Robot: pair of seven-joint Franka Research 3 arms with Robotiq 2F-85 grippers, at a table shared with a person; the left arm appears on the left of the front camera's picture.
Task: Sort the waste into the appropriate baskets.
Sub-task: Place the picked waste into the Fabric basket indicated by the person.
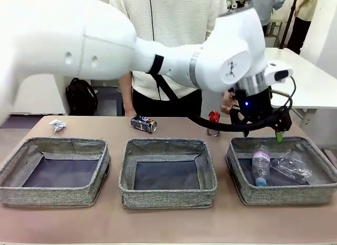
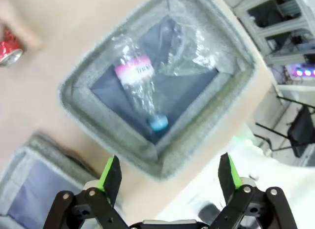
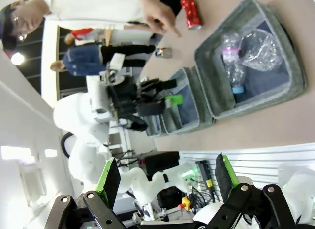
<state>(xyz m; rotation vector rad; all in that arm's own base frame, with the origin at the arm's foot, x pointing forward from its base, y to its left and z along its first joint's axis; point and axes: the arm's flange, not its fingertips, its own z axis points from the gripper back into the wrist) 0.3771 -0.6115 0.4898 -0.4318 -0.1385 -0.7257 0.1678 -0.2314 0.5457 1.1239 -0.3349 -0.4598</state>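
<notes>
My left gripper point(image 1: 263, 133) hangs open and empty over the right basket point(image 1: 279, 195), its arm reaching across from the left. In that basket lie a clear blue-capped bottle point(image 1: 260, 166) and clear plastic film point(image 1: 290, 166). In the left wrist view the bottle point(image 2: 140, 91) and film point(image 2: 189, 56) lie below the open gripper point(image 2: 170, 172). A red can point(image 1: 214, 118) stands behind this basket. A dark can point(image 1: 144, 124) lies behind the middle basket point(image 1: 167, 197). A white paper wad point(image 1: 57, 125) sits behind the left basket point(image 1: 52, 196). My right gripper point(image 3: 167, 182) is open, far above the table.
A person stands at the far side, one hand point(image 1: 227, 104) close to the red can. The person's hand point(image 3: 160, 17) points toward the table in the right wrist view. The middle and left baskets show bare dark bottoms. A strip of open table runs behind the baskets.
</notes>
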